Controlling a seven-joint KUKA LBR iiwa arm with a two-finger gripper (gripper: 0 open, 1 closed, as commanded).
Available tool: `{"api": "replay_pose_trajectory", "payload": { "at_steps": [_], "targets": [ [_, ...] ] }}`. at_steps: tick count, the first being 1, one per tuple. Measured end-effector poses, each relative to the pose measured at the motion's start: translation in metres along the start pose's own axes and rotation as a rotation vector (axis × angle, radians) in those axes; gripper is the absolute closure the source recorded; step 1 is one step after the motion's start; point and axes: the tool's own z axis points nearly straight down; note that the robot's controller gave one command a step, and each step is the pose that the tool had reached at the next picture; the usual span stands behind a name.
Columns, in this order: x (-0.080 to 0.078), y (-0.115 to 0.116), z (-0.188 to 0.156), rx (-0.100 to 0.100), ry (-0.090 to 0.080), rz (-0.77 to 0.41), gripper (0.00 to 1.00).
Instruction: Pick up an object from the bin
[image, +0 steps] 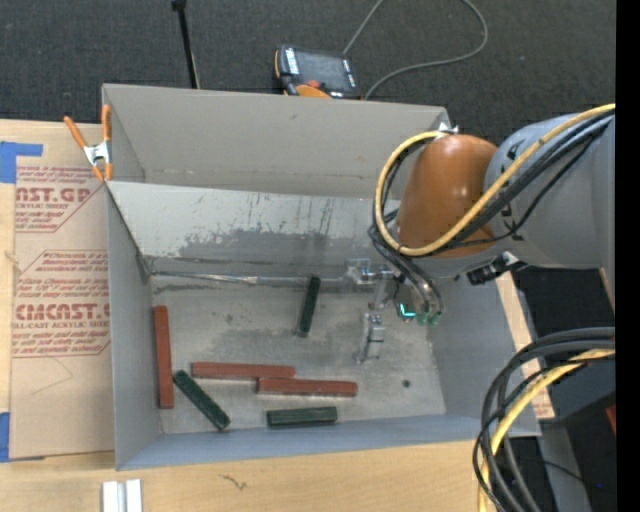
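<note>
Over the right part of the bin (250, 135) floor, the gripper (372, 345) hangs above bare metal; whether it is released or clenched cannot be told. The nearest thing, a dark green stick (309, 305), lies near the middle, to its left and apart from it. More red-brown and green sticks lie toward the front edge and front-left corner.

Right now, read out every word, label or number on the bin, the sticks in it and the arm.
No text can be read on any of them.
grey bin: scuffed bare metal, no print.
red-brown sticks: no marks.
dark green sticks: no marks.
orange cover: no lettering.
gripper: no label; above it glows a small green light, not a readable sign.
</note>
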Motion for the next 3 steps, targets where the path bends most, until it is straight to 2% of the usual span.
{"api": "replay_pose_trajectory", "payload": {
  "at_steps": [1, 2, 3],
  "targets": [
    [-0.030, 0.056, 0.063, -0.001, -0.006, -0.300, 0.00],
    [-0.030, 0.053, 0.030, 0.002, -0.010, -0.406, 0.00],
    [-0.030, 0.062, 0.030, 0.002, -0.009, -0.588, 0.00]
  ]
}}
